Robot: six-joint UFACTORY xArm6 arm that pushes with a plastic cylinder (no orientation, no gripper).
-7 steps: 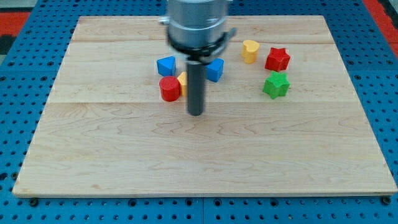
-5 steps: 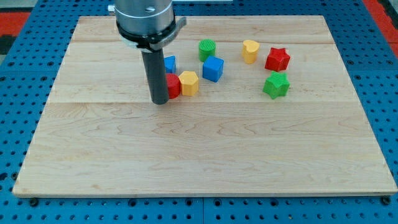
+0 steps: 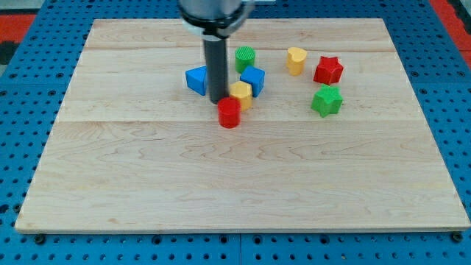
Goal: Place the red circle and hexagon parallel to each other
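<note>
My tip [image 3: 217,101], a plain rod tool without jaws, touches the red circle [image 3: 229,113] beside the yellow hexagon [image 3: 241,94].

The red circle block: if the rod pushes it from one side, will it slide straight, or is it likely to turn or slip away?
The red circle looks squat and flat-bottomed, so it should slide, not tip. Its round side gives my tip, just up-left of it, little to catch, so an off-centre push may let it slip sideways. The yellow hexagon sits close behind and could deflect it.
</note>
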